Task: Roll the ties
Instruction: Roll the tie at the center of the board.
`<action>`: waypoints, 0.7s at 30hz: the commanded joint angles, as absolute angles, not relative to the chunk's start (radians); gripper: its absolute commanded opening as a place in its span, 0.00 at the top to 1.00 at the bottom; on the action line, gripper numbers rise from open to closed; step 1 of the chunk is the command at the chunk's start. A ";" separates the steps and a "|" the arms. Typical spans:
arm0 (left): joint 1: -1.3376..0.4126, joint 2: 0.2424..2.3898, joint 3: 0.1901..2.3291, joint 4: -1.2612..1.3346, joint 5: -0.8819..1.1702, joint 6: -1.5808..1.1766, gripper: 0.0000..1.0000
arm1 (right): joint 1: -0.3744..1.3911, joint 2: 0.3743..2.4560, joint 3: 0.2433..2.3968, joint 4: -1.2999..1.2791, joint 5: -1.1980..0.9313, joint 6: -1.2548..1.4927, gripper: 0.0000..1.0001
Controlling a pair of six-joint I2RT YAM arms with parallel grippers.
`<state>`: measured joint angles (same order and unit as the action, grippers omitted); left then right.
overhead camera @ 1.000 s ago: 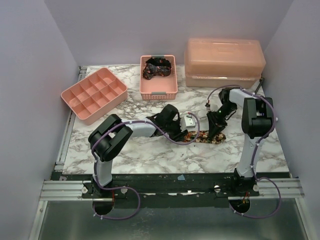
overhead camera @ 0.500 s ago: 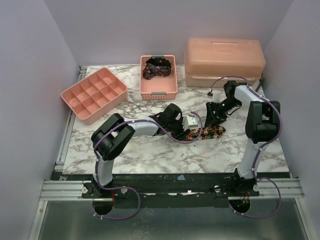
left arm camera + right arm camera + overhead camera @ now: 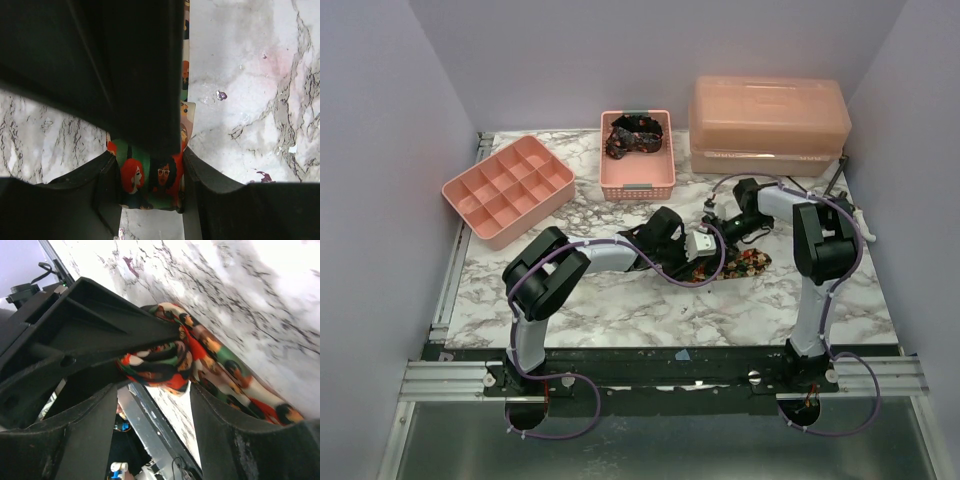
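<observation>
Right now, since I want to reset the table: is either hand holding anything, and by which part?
The left hand grips the printed tie by its rolled-up end. The right hand is open, holding nothing.

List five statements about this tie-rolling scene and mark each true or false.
1. The left gripper grips the printed tie. True.
2. The pink basket is empty. False: a dark tie lies in it.
3. The divided tray sits left of the basket. True.
4. The printed tie lies in the divided tray. False: it lies on the table.
5. The right gripper is shut. False: its jaws stand open.
</observation>
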<state>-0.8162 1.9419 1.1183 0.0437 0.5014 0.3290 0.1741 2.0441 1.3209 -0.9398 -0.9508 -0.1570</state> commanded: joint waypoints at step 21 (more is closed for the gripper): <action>-0.780 1.852 0.952 0.285 0.649 0.266 0.10 | 0.190 2.185 1.297 -0.836 -0.567 -0.191 0.99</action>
